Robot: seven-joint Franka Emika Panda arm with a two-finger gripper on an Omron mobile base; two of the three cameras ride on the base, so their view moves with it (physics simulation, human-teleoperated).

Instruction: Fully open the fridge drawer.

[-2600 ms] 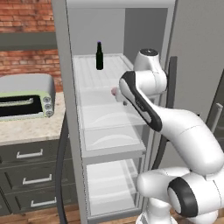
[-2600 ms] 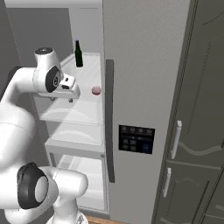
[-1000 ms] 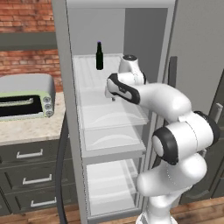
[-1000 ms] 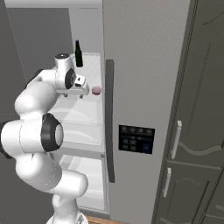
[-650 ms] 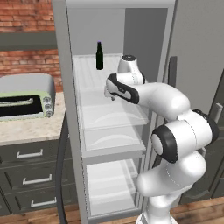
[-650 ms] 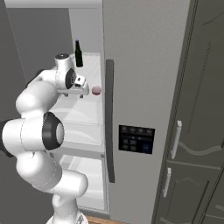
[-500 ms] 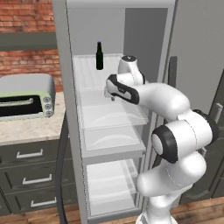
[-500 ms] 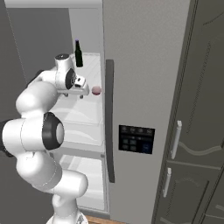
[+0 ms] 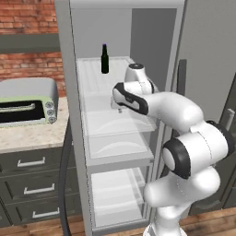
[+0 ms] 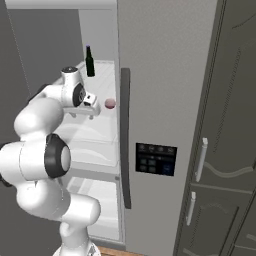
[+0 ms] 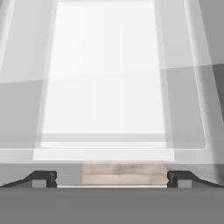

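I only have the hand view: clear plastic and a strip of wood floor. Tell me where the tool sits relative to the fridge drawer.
Observer: In the left base view the tool points down just above the front top edge of the fridge drawer, the clear bin with the arc on its front.
Operator: Report anything near the hand that I could knock.
Observer: The right base view shows a small reddish round item close beside the tool, toward the door side.
Operator: Now check further back.
Observer: A dark bottle stands upright deeper in the fridge, apart from the arm.
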